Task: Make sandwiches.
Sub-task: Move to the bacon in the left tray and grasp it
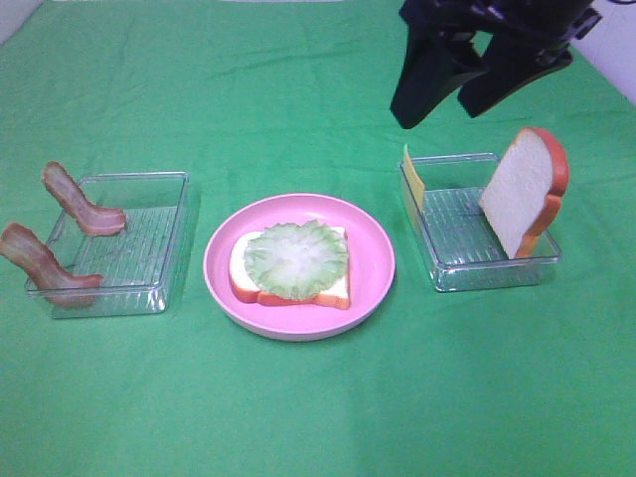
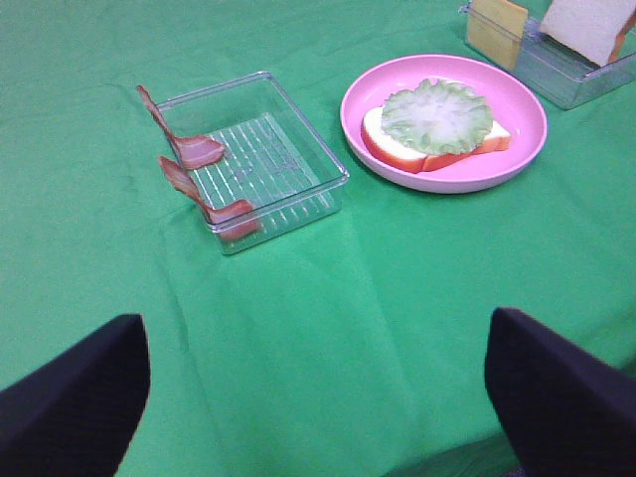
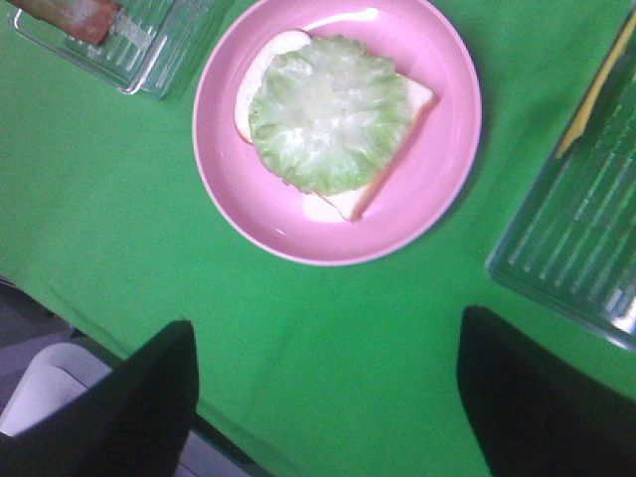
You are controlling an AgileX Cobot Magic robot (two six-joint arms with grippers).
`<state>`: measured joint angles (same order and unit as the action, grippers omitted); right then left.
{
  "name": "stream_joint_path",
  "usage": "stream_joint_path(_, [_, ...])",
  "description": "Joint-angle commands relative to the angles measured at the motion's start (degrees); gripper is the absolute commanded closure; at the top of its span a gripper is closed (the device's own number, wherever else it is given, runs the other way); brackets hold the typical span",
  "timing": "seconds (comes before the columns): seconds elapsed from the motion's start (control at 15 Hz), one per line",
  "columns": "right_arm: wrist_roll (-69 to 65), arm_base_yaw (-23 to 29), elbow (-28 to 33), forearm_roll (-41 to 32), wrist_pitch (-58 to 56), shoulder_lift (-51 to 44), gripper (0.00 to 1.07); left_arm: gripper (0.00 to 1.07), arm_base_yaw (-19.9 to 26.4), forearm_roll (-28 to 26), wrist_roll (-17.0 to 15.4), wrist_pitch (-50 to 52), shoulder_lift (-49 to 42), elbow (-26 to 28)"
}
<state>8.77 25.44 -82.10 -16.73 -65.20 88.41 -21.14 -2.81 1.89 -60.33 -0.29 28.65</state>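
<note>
Two layers of the sandwich are in place: a bread slice (image 1: 336, 286) lies flat on the pink plate (image 1: 370, 253) in the middle of the frame, with the round lettuce leaf (image 1: 296, 258) centred on top of it. The remaining pieces wait to either side. Two bacon strips (image 1: 81, 207) hang over the outer wall of the left tray (image 1: 177, 243). In the right tray (image 1: 459, 238), the thin cheese (image 1: 412, 179) stands against the wall nearest the plate, and the second bread slice (image 1: 522, 189) leans upright at the far end. The right tool (image 1: 440, 111) hangs at the upper right, above that tray, released and holding nothing; the left tool (image 2: 318, 397) is likewise spread wide and empty, well back from its tray. The step in hand looks to be withdrawing the right tool, not fetching the cheese (it sits closest under the right tool). Because the cheese is thin and pressed to the clear wall, the fingers would do well to come straight down over its top edge, one on each face, and lift it vertically before crossing to the plate. The desk (image 1: 318, 417) is covered in a green cloth with soft creases near the left tray, and a pale wall shows at the upper right corner.
</note>
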Motion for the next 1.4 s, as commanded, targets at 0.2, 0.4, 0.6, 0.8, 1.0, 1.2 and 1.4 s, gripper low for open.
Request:
stream_joint_path(0.2, [-5.0,-0.1,5.2,7.4,-2.9,-9.5,0.38,0.2,-0.2,0.1,0.0,0.4,-1.1,-0.1])
stream_joint_path(0.4, [-6.1,-0.1,15.1,8.5,-2.9,-18.7,0.38,0.2,-0.2,0.0,0.0,0.4,-1.1,-0.1])
stream_joint_path(0.6, [-6.1,-0.1,30.1,8.5,-3.7,-32.3,0.38,0.2,-0.2,-0.6,0.0,0.4,-1.1,-0.1])
stream_joint_path(0.8, [-5.9,-0.1,38.0,8.7,-2.9,-40.5,0.38,0.2,-0.2,-0.6,0.0,0.4,-1.1,-0.1])
stream_joint_path(1.0, [-3.6,-0.1,46.2,9.2,-2.2,-50.7,0.38,0.2,-0.2,-0.6,0.0,0.4,-1.1,-0.1])
stream_joint_path(1.2, [-1.0,-0.1,50.2,9.2,2.1,-58.4,0.38,0.2,-0.2,-0.6,0.0,0.4,-1.1,-0.1])
stream_joint_path(1.4, [-0.1,-0.1,52.3,9.2,5.3,-66.1,0.38,0.2,-0.2,-0.6,0.0,0.4,-1.1,-0.1])
